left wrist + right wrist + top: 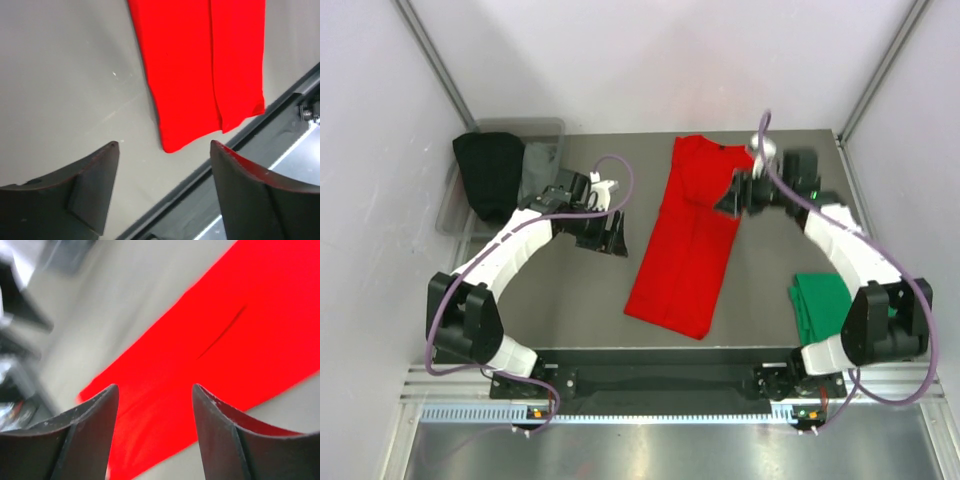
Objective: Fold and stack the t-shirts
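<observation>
The red t-shirt (685, 240) lies mid-surface (570, 300) as a long lengthwise strip, with the green t-shirt (817, 300) folded by my right base. My right end effector (154, 386) over the collar end and my left end effector (164, 143) off its left edge are both released and empty. For a square fold, I'd pinch both hem corners evenly.

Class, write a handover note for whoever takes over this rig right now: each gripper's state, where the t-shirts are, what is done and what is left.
Left gripper: jaws open, empty, over bare table left of the red t-shirt.
Right gripper: jaws open, empty, above the red t-shirt's far end.
Red t-shirt: mid-table, folded into a long strip.
Green t-shirt: folded, at the right near edge.
Done: green folded; red narrowed.
To do: fold red crosswise, stack the two.
</observation>
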You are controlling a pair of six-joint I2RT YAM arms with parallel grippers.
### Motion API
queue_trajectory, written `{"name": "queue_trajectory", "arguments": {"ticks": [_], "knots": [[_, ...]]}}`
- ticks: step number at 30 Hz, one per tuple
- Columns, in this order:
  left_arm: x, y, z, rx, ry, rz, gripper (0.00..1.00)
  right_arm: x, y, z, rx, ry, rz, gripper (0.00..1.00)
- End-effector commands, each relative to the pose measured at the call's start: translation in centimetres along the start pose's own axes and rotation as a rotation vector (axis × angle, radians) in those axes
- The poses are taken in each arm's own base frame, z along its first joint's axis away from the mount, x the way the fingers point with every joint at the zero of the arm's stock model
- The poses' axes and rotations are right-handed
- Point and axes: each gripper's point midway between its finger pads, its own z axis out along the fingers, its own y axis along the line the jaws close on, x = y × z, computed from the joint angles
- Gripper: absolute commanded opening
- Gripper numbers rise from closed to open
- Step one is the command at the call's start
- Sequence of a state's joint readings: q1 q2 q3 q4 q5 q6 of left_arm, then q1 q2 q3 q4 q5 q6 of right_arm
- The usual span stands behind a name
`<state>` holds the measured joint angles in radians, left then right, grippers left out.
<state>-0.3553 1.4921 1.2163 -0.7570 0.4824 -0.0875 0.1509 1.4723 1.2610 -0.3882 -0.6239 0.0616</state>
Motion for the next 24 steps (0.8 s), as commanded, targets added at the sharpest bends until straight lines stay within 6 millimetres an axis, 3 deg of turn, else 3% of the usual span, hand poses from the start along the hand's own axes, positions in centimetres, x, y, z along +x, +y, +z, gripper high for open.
{"name": "queue_trajectory", "arguments": {"ticks": [1,2,3,5,6,10,14,24], "knots": [[1.9,-0.5,0.3,0.047,0.043,-0.077,0.76,14.0,4.0,-0.3,-0.22,0.29,0.367,0.61],[2.1,-0.6,0.6,0.061,0.044,-0.094,0.74,15.5,4.7,-0.8,-0.234,0.307,0.408,0.61],[3.5,-0.4,1.4,0.069,0.078,-0.125,0.72,18.4,5.5,-1.7,-0.24,0.332,0.495,0.59],[4.2,-0.2,2.3,0.082,0.084,-0.179,0.67,20.7,5.8,-2.5,-0.2,0.345,0.563,0.59],[5.6,0.0,2.9,0.088,0.113,-0.206,0.66,22.5,6.1,-3.3,-0.175,0.367,0.608,0.59],[7.9,0.5,4.4,0.1,0.173,-0.271,0.64,25.6,7.3,-4.7,-0.134,0.43,0.768,0.52],[9.0,0.7,5.7,0.114,0.229,-0.321,0.65,26.9,8.3,-4.8,-0.121,0.491,0.804,0.52],[11.6,1.3,8.3,0.117,0.376,-0.379,0.57,28.9,7.2,-4.6,-0.003,0.562,0.863,0.41]]}}
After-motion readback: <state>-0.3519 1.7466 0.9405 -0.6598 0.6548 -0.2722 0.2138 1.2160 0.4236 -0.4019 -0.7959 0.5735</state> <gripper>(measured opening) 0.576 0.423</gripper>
